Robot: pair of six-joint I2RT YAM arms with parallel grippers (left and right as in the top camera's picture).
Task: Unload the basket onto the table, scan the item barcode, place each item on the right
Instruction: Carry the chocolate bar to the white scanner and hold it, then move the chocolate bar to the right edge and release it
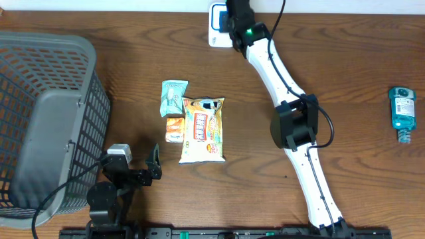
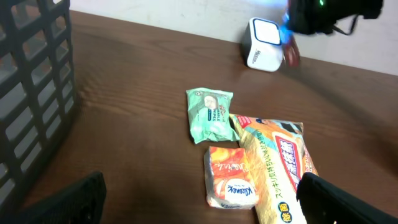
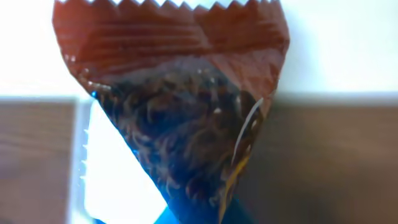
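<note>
- Grips a brown packet (image 3: 180, 124) tight in the right gripper (image 1: 227, 20), right by the white scanner (image 1: 215, 33) at the table's (image 1: 345, 66) far edge.
- Holds the left gripper (image 1: 157, 166) wide open and empty beside the gray basket (image 1: 46, 38).

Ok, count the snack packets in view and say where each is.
4. Three cluster mid-table: green packet, small orange packet next to it, large snack bag beside both. A brown packet is held at the scanner. The basket may hide more.
</note>
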